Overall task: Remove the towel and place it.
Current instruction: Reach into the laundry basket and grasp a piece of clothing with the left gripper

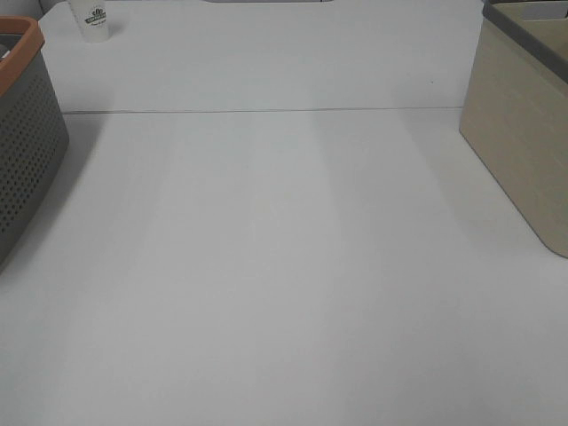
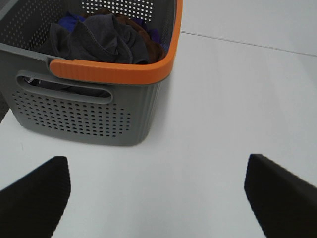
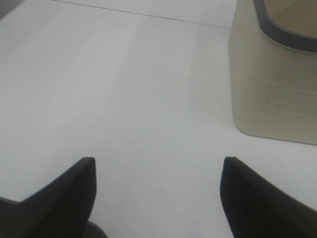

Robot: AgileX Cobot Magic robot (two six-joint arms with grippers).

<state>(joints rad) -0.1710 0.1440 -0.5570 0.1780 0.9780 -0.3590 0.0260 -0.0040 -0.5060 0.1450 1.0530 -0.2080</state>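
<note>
Two pairs: left fingers [image 2: 39, 198] and right fingers [image 3: 59, 198] both stand wide apart, empty, above the white surface [image 1: 284, 266]. One towel [image 2: 99, 42] lies crumpled inside one grey basket [image 2: 99, 119], among other cloths [image 2: 69, 21]. One beige bin [image 3: 272, 89] stands opposite; one cup [image 1: 96, 19] sits far behind.

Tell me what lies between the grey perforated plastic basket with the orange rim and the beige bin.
Nothing: the exterior high view shows only bare white tabletop between the grey perforated basket and the beige bin.

high: table [image 1: 284, 266] from above | left wrist: basket [image 2: 99, 114] close | right wrist: bin [image 3: 272, 89] close
</note>
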